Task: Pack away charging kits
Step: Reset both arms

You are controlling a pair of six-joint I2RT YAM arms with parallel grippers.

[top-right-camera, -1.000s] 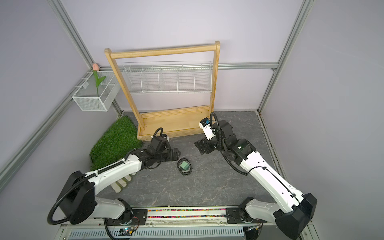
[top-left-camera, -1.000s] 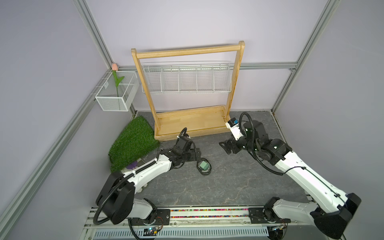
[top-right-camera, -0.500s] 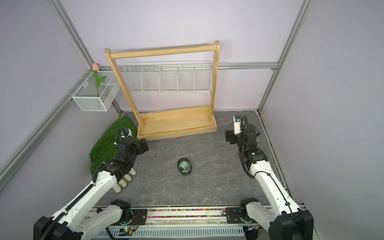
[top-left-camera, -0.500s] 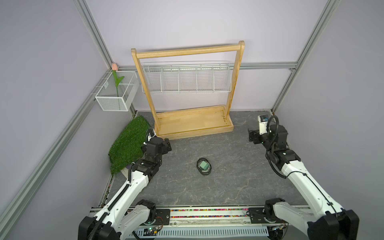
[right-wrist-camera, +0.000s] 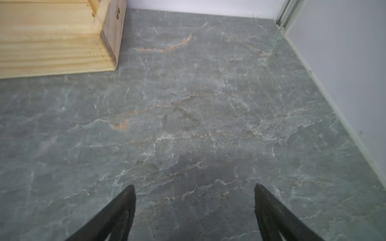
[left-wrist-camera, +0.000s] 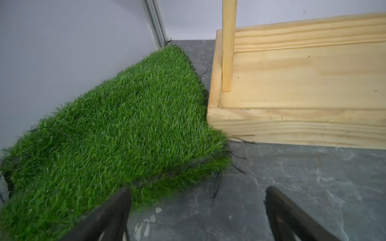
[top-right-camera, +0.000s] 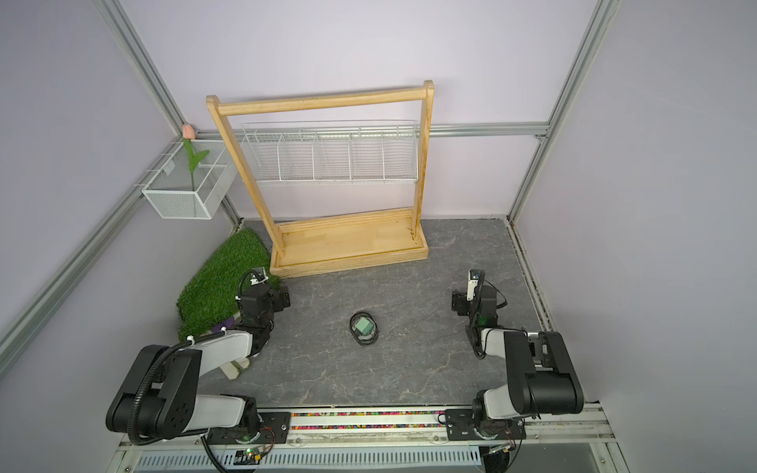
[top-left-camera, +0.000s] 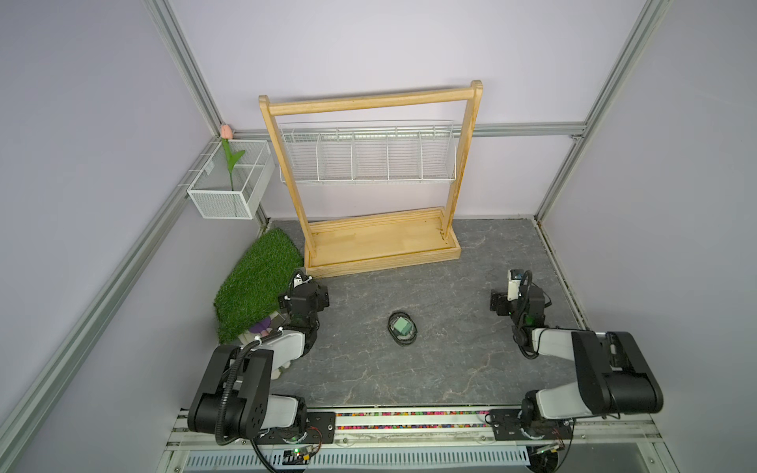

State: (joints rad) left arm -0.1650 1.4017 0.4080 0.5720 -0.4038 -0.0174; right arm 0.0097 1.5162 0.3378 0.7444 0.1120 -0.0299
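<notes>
Mint-green charger block point(top-left-camera: 401, 326) lies inside the oval pouch point(top-left-camera: 406, 342) w/ black rim, mid-desk point(top-left-camera: 409, 381), btwn the two arms & well apart from both. Cable coil: can't tell if it's in the pouch too.

Left end effector point(left-wrist-camera: 197, 191) is apart, nothing btwn its fingers. It hangs over bare desk just beside a corner of the grass mat point(left-wrist-camera: 125, 114), facing the base of the wooden rack point(left-wrist-camera: 302, 83). Right end effector point(right-wrist-camera: 194, 186) is likewise apart & empty, over bare desk nr the right wall, w/ the rack's other end in its wrist view. Both arms sit folded nr the front rail.

A wire basket point(top-left-camera: 368, 161) hangs on the back wall, behind the rack. A mesh box point(top-left-camera: 221, 204) w/ a tulip point(top-left-camera: 226, 132) is on the left wall. Pale & purple bits point(top-left-camera: 262, 327) peek from under the left arm at the mat's edge, too hidden to ID.
</notes>
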